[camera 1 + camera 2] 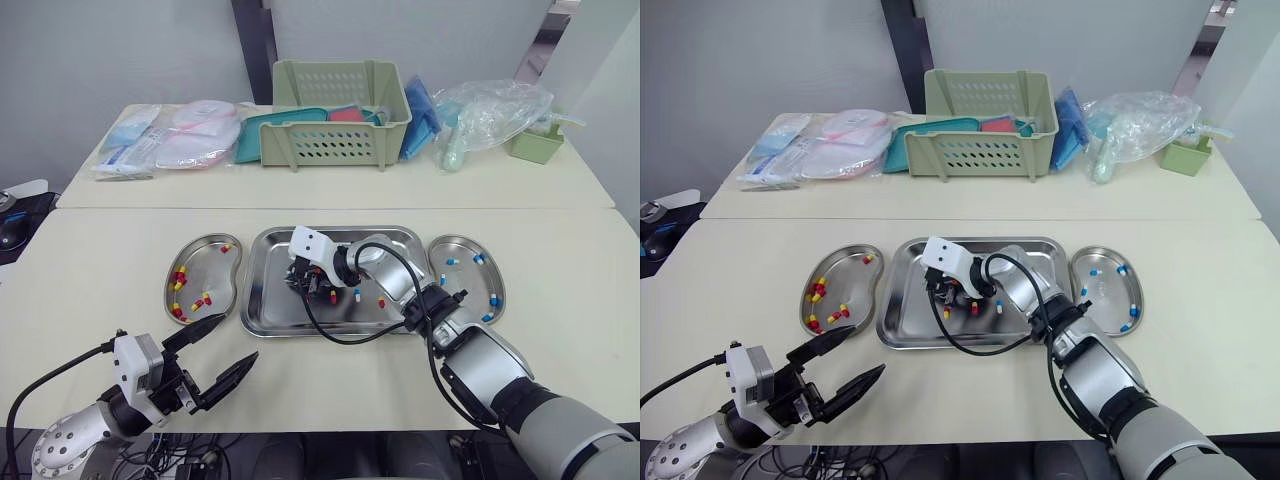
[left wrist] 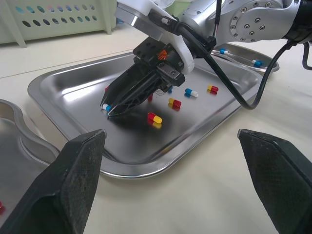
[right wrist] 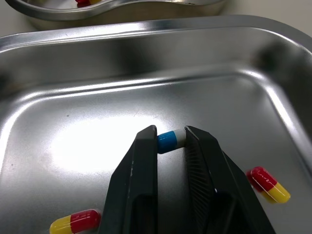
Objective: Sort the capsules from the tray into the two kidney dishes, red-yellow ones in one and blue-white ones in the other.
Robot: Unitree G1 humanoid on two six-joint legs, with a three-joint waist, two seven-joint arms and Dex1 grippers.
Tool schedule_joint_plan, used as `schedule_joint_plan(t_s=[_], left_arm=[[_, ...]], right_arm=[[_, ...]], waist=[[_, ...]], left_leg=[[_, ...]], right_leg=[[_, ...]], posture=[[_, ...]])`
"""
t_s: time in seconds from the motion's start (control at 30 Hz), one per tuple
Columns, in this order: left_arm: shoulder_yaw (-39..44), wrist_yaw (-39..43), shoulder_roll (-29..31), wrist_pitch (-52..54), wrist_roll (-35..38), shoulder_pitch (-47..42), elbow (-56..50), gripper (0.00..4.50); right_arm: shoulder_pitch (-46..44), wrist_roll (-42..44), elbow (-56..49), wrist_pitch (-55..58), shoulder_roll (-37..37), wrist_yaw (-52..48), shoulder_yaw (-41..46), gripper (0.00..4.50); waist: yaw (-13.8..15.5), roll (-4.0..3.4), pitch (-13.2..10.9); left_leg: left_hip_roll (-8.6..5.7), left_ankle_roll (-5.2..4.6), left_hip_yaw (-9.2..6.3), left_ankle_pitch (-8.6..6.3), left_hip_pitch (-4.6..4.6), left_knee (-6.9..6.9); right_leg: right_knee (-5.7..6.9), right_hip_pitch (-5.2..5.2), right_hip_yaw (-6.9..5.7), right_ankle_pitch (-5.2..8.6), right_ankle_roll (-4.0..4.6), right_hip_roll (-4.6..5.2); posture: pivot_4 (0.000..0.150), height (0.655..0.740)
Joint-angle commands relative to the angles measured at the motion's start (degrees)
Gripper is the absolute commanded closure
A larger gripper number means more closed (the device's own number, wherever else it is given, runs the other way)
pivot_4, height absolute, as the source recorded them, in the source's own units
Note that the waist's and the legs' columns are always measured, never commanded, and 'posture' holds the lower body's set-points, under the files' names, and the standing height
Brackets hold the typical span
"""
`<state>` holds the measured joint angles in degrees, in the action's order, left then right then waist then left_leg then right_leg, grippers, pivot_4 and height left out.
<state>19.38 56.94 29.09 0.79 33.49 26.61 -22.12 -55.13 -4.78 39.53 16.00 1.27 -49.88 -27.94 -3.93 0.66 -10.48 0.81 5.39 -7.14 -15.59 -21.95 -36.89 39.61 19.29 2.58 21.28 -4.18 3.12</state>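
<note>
Right gripper (image 3: 170, 132) pinches a blue-white capsule (image 3: 168, 142) in the tray (image 1: 270, 300). The hold looks shallow, so lift straight, then swing to the three-o'clock dish (image 1: 468, 286). Left gripper (image 1: 238, 337) gapes, idle.

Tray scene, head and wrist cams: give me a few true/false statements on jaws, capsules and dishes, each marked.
1. The right jaws are shut on a blue-white capsule over the tray. True.
2. The left jaws are shut on a capsule. False: they are open and hold nothing, in front of the tray.
3. The left kidney dish holds red-yellow capsules. True.
4. The right kidney dish holds red-yellow ones. False: it holds blue-white capsules.
5. The tray is emptied. False: loose capsules lie in it, such as a red-yellow capsule.
</note>
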Motion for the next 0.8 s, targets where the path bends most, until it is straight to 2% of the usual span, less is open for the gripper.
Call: schedule_joint_plan(t_s=[0.03, 0.17, 0.33, 0.43, 0.57, 0.7, 0.8], left_arm=[[0.24, 0.08, 0.61, -0.38, 0.35, -0.05, -0.8, 0.0], [0.0, -0.25, 0.43, -0.31, 0.19, -0.18, -1.12, 0.0], [-0.16, -0.64, 0.22, -0.01, 0.76, -0.28, -2.4, 0.0], [-0.72, 0.67, 0.69, 0.09, 1.44, 0.18, -3.53, 0.0], [-2.18, 2.83, 1.42, -0.18, 1.98, 0.48, -4.67, 0.0], [-3.93, 5.67, 2.78, 0.04, 2.71, 0.03, -5.48, 0.0], [-5.51, 8.53, 4.47, -0.09, 3.26, -0.97, -5.84, 0.0]], right_arm=[[-0.35, -0.03, -0.66, -0.21, -0.54, -0.34, 1.42, 3.96], [-0.72, 0.91, -4.52, 0.74, -0.55, -0.72, 2.94, 3.96], [2.37, 4.1, -20.89, 8.74, 2.95, -3.9, 4.81, 3.96], [8.21, 7.47, -41.1, 18.3, 10.22, -6.24, 7.35, 3.96], [13.82, 11.55, -57.1, 27.89, 17.81, -5.82, 11.85, 3.96], [18.79, 15.14, -67.18, 34.46, 25.15, -5.04, 16.71, 3.96], [23.67, 18.66, -73.37, 39.03, 32.08, -5.37, 23.43, 3.96]], waist=[[0.0, 0.0, 0.0], [0.0, -0.01, -0.01], [0.11, -0.02, -0.02], [0.83, -0.01, -0.01], [1.11, -0.03, -0.02], [1.36, -0.04, -0.03], [1.38, -0.04, -0.03]], left_leg=[[0.0, 0.0, 0.0, 0.0, 0.0, 0.0], [0.0, 0.0, 0.0, 0.0, -0.02, 0.0], [0.0, 0.0, -0.03, 0.0, -0.09, 0.01], [0.0, 0.01, -0.09, 0.0, -0.18, 0.0], [-0.03, 0.0, -0.14, 0.0, -0.4, -0.03], [-0.03, 0.0, -0.16, 0.0, -0.45, -0.01], [-0.03, -0.01, -0.13, -0.01, -0.45, -0.01]], right_leg=[[0.0, 0.0, 0.0, 0.0, 0.0, 0.0], [0.0, 0.01, 0.0, 0.0, 0.0, 0.0], [-0.02, 0.04, -0.01, 0.0, 0.0, 0.0], [-0.12, 0.03, -0.07, 0.0, 0.0, 0.02], [-0.21, 0.06, -0.11, 0.0, 0.0, 0.04], [-0.25, 0.06, -0.17, 0.0, 0.0, 0.03], [-0.25, 0.05, -0.15, 0.0, 0.0, 0.02]], posture=[[0.15, 0.74], [0.15, 0.74], [0.15, 0.74], [0.15, 0.74], [0.15, 0.74], [0.15, 0.74], [0.15, 0.74]])
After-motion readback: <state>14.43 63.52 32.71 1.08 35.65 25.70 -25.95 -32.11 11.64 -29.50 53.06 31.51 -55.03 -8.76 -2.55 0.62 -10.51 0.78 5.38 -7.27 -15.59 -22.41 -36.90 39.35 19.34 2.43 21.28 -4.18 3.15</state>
